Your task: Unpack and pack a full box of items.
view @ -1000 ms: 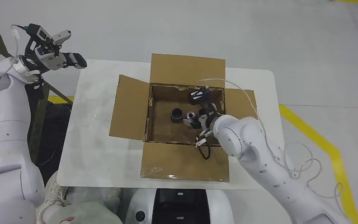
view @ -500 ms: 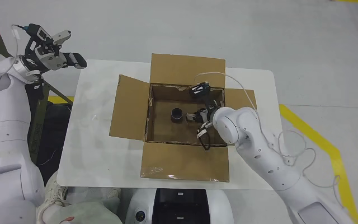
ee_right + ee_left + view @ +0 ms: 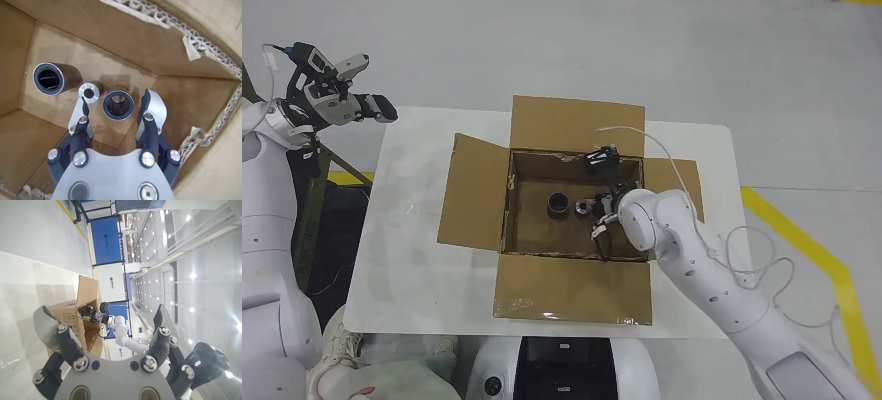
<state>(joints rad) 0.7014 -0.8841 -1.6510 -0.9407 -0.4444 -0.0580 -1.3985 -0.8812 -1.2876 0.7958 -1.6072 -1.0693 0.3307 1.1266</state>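
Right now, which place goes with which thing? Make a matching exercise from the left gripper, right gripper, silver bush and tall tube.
1 left gripper
2 right gripper
3 silver bush
4 tall tube

a open, pointing into the box
b middle of the row of three
c open, off the table's corner
d end of the row, beside the bush

Pairs: 1c, 2a, 3b, 4d

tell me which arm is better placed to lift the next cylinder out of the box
Right. The right gripper is open inside the box, its fingers either side of the short black-rimmed cylinder. The left gripper, also open, is off past the corner of the table, away from the box.
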